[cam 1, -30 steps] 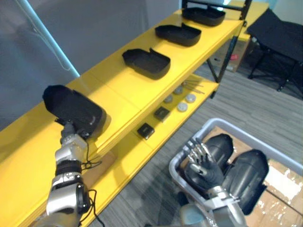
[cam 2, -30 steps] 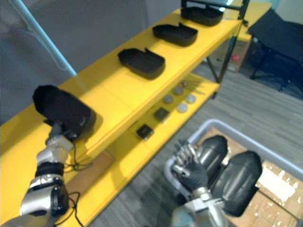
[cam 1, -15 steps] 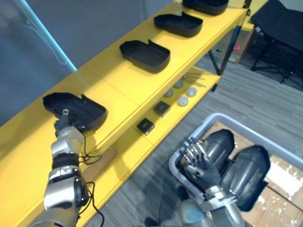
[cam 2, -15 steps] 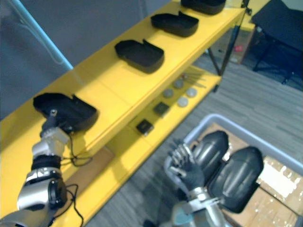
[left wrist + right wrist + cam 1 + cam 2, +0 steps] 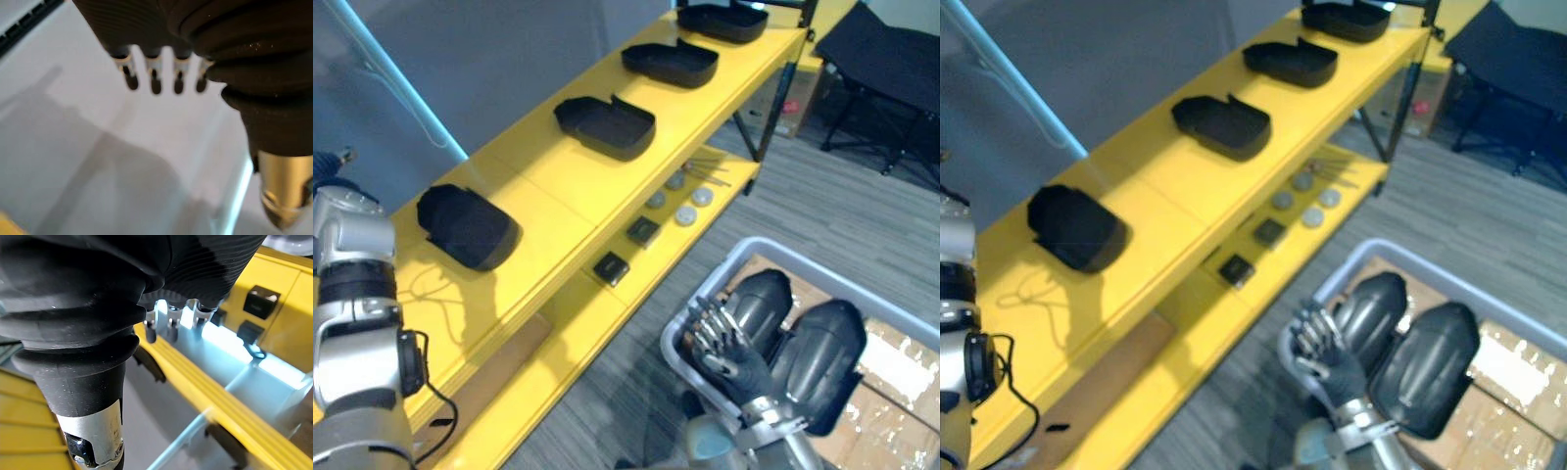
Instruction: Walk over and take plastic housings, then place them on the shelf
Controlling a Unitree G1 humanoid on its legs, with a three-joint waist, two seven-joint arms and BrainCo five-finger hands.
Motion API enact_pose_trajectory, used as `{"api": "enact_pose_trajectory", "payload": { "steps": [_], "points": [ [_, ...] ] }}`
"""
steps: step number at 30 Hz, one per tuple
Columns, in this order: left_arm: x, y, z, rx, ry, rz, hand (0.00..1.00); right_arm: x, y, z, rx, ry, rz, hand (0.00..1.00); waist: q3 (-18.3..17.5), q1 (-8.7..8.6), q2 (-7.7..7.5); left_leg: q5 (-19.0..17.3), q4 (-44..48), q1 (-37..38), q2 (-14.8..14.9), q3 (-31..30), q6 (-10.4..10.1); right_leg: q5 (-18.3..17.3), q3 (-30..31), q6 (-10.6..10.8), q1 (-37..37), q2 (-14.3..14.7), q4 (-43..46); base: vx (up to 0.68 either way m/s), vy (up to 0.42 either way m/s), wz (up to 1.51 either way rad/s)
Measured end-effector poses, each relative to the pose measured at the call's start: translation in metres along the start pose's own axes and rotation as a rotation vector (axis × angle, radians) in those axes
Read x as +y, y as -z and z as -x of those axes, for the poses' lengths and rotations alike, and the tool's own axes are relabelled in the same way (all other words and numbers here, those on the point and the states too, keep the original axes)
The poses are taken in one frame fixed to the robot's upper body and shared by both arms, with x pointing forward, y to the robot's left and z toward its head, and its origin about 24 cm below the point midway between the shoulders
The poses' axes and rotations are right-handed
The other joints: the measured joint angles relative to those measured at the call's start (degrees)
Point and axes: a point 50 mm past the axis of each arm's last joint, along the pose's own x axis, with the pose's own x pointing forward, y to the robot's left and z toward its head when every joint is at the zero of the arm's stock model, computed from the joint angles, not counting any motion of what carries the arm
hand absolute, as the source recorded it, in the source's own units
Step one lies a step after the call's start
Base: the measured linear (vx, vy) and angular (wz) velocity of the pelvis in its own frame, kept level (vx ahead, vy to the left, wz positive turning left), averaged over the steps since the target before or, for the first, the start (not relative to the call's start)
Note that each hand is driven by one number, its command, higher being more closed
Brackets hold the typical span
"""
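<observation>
We have four housings [image 5: 468,227] on the yellow shelf [image 5: 576,188], two in the grey bin [image 5: 754,247]; left hand [image 5: 155,73] and right hand [image 5: 724,345] are open, empty.

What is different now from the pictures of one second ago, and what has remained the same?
The left hand let go of the black housing it held over the near end of the yellow shelf; the housing now lies there alone and the hand has drawn back, open. The right hand stays open by the grey bin; the three other housings lie as before.
</observation>
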Motion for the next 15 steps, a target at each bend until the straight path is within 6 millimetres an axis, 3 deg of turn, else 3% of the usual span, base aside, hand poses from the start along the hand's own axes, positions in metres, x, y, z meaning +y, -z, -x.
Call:
{"api": "enact_pose_trajectory", "payload": {
  "steps": [3, 7, 11, 15],
  "points": [
    [-0.009, 0.014, 0.002, 0.041, 0.031, 0.051, 0.0, -0.002, 0.0, 0.0, -0.011, 0.005, 0.008, 0.0, -0.24, 0.01, -0.36, 0.0, 0.09, 0.01, 0.12, -0.36, -0.01, 0.51, -0.3, -0.12, 0.82, -0.03, -1.29, -0.05, -0.019, 0.04],
    [-0.011, 0.011, 0.002, -0.006, 0.031, 0.128, 0.0, -0.006, 0.003, -0.001, -0.009, 0.017, 0.013, 0.0, -1.8, 0.42, -1.25, 0.08, 0.08, -0.16, 0.25, -1.87, -0.14, 0.79, -1.68, -0.21, 1.88, -0.19, -2.42, -0.03, -0.023, 0.18],
    [-0.011, 0.007, 0.003, -0.045, 0.045, 0.333, 0.0, -0.003, -0.004, -0.006, -0.067, -0.025, 0.056, 0.0, -3.96, 1.43, -2.2, 0.08, 0.09, 0.01, 0.25, -3.86, -0.14, 0.94, -3.66, -0.22, 3.74, -0.53, -3.61, -0.01, -0.012, 0.26],
    [-0.012, 0.03, 0.018, -0.078, 0.051, 0.601, 0.0, -0.003, -0.024, -0.017, -0.208, -0.031, 0.144, 0.0, -6.35, 2.81, -2.72, 0.19, -0.57, 0.11, -0.17, -6.89, -0.17, 1.04, -6.5, -0.09, 5.58, -0.99, -4.67, -0.02, -0.015, 0.33]
  ]
}}
